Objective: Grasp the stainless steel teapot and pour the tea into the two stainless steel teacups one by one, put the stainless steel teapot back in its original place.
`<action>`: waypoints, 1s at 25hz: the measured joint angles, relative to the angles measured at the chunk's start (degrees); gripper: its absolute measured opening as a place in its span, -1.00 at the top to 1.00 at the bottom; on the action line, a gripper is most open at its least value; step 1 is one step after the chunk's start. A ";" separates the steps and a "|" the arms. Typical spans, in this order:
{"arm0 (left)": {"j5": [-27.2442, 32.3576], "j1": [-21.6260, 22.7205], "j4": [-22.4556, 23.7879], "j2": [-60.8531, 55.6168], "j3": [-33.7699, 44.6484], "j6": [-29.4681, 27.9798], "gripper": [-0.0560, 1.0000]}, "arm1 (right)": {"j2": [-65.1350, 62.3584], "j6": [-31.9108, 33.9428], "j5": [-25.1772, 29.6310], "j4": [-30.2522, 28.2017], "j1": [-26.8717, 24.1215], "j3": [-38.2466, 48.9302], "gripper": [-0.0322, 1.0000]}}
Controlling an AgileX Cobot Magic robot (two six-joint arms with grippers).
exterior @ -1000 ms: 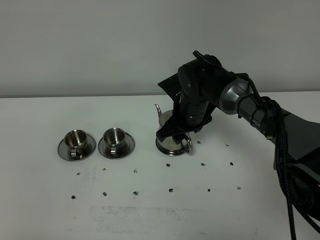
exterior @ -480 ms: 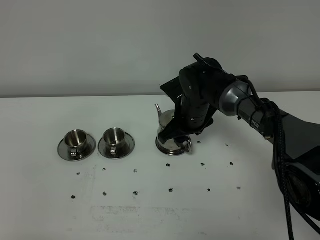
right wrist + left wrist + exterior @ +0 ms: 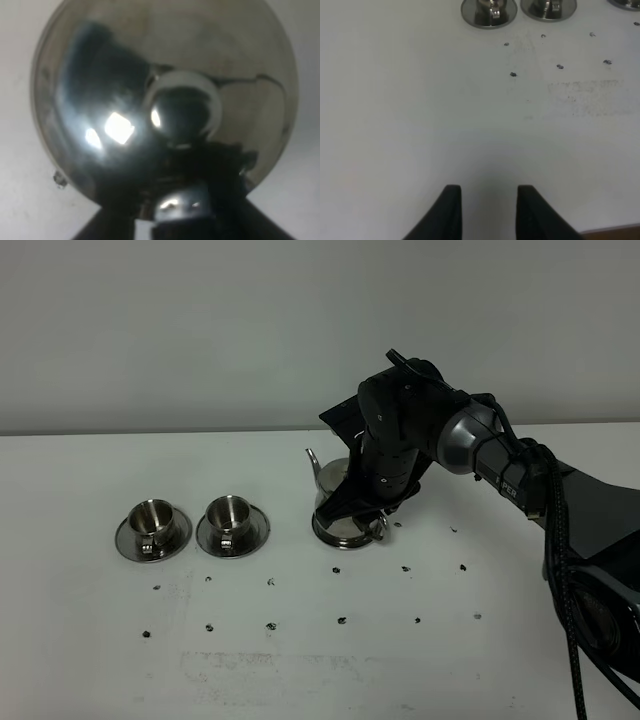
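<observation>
The stainless steel teapot stands on the table, right of centre, spout pointing left. The right arm hides most of it. My right gripper is down at the pot's loop handle. In the right wrist view the knobbed lid fills the picture and dark fingers flank the handle; I cannot tell whether they clamp it. The two stainless steel teacups sit on saucers to the left, side by side. My left gripper hovers over bare table, fingers parted, holding nothing.
Small dark specks dot the white table in front of the cups and pot. A grey wall backs the table. The right arm's black cable hangs at the right. The left wrist view shows both cups' saucers far off.
The right arm has barely moved at the teapot, its wrist in about the same place. The teapot and both cups have stayed in place.
</observation>
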 joint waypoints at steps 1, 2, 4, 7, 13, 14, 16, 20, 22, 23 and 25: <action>0.00 0.00 0.00 0.00 0.00 0.00 0.36 | 0.00 0.00 -0.06 0.26 0.00 0.00 0.37; 0.00 0.00 0.00 0.00 0.00 0.00 0.36 | 0.00 -0.05 -0.20 0.46 0.00 0.00 0.47; 0.00 0.00 0.00 0.00 0.00 0.00 0.36 | 0.00 -0.05 -0.62 0.65 0.00 0.00 0.58; 0.00 0.00 0.00 0.00 0.00 0.00 0.36 | 0.00 -0.40 -0.89 0.76 0.00 0.00 0.58; 0.00 0.00 0.00 0.00 0.00 0.00 0.36 | 0.00 -1.13 -1.10 1.19 0.00 0.00 0.58; 0.00 0.00 0.00 0.00 0.00 0.00 0.36 | 0.00 -1.32 -1.18 1.25 0.00 0.00 0.58; 0.00 0.00 0.00 0.00 0.00 0.00 0.36 | 0.00 -1.42 -1.43 1.50 -0.04 0.00 0.58; 0.00 0.00 0.00 0.00 0.00 0.00 0.36 | -0.06 -1.43 -1.53 1.70 -0.04 0.00 0.58; 0.00 0.00 0.00 0.00 0.00 0.00 0.36 | -0.16 -1.43 -1.46 1.77 -0.04 0.00 0.58; 0.00 0.00 0.00 0.00 0.00 0.00 0.36 | -0.32 -1.48 -1.30 1.77 -0.04 0.00 0.58; 0.00 0.00 0.00 0.00 0.00 0.00 0.36 | -0.83 -1.48 -1.03 1.90 -0.04 0.00 0.58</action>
